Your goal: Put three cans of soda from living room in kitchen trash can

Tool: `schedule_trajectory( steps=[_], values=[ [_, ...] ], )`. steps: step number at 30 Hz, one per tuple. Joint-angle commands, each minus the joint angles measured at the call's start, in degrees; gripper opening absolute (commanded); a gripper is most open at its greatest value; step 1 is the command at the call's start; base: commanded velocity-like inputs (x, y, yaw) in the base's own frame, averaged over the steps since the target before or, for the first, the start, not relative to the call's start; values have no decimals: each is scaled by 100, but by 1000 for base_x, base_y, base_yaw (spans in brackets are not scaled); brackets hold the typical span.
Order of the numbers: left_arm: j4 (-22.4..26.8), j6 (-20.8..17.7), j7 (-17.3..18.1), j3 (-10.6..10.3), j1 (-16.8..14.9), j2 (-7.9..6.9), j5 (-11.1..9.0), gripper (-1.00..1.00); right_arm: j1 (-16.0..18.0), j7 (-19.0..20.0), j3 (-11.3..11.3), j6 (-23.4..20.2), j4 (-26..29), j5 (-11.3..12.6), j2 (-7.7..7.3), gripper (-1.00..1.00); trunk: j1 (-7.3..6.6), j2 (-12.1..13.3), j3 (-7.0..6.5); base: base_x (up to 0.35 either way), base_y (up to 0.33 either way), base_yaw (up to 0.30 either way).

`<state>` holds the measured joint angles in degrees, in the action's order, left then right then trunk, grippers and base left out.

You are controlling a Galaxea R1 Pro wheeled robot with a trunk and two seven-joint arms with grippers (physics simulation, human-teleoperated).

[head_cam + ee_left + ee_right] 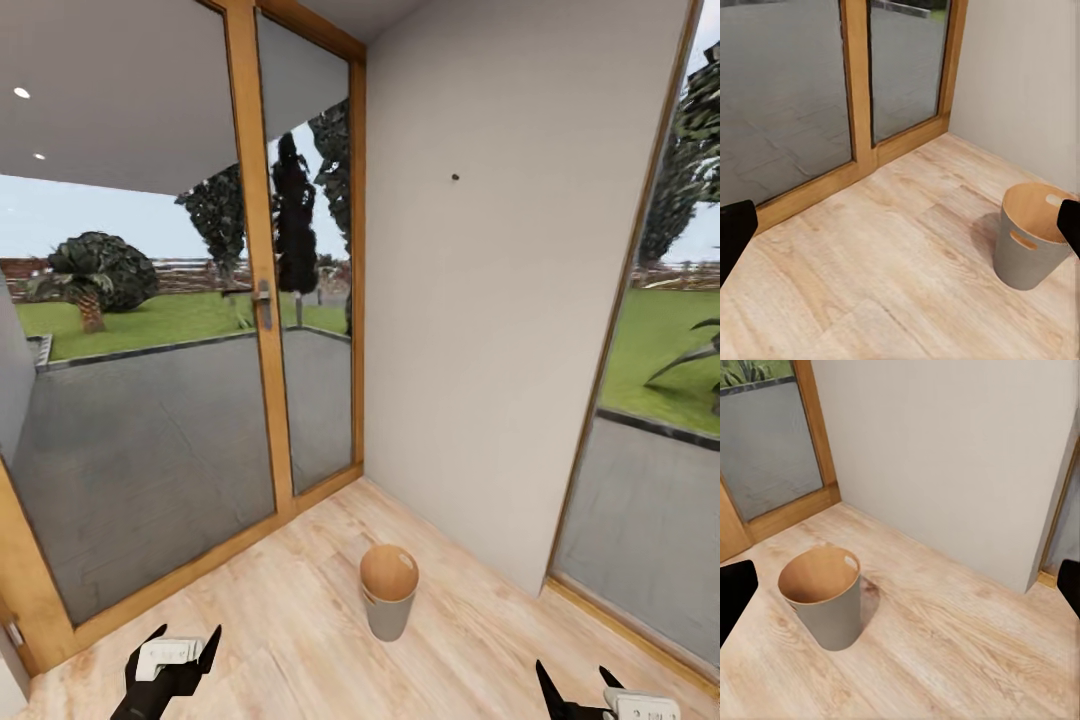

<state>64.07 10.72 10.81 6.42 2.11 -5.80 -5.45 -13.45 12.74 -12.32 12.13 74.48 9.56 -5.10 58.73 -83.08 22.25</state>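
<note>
The pale grey trash can (388, 605) with its coppery brown inside stands upright on the light wood floor, in the corner between the glass doors and the white wall. It sits ahead of me, between my two arms. My left gripper (187, 634) hangs low at the left, open and empty. My right gripper (572, 673) is low at the right, also open and empty. The left wrist view has the trash can (1031, 244) beside one black fingertip (1069, 221). In the right wrist view the trash can (825, 596) stands close by with nothing inside. The soda cans are out of view.
Wood-framed glass doors (262, 300) with a metal handle close off the left side. A white wall (500, 250) runs behind the bin. A second framed glass panel (650, 470) stands at the right. Light wood floor (290, 620) stretches between me and the bin.
</note>
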Motion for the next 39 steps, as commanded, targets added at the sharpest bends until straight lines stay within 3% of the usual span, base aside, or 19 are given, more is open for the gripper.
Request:
schedule_trajectory(
  steps=[1, 16, 20, 26, 39],
  values=[
    [0, 0, 0, 0, 0, 0, 0, 100, 0, 0, 0, 0, -1, -1, 0, 100, 0, 0, 0, 117, -263, 2],
    [0, -2, 0, 10, 0, -6, -8, 100, 0, -3, 14, -18, -8, -48, 0, 100, 0, 0, 0, 72, -191, 0],
    [-3, -9, 0, 38, 0, -15, -15, 100, 65, -44, 137, -70, -5, -78, -2, 100, 0, 0, 0, 4, -4, 0],
    [0, -12, 5, 34, 0, -23, -38, 100, 152, -83, 393, -85, -4, -520, 7, 100, 0, 0, 0, 1, 131, 1],
    [10, -9, 1, 24, 0, -13, -34, 100, 167, -104, 450, -79, -7, -674, 41, 100, 0, 0, 6, 0, 26, 163]
  ],
)
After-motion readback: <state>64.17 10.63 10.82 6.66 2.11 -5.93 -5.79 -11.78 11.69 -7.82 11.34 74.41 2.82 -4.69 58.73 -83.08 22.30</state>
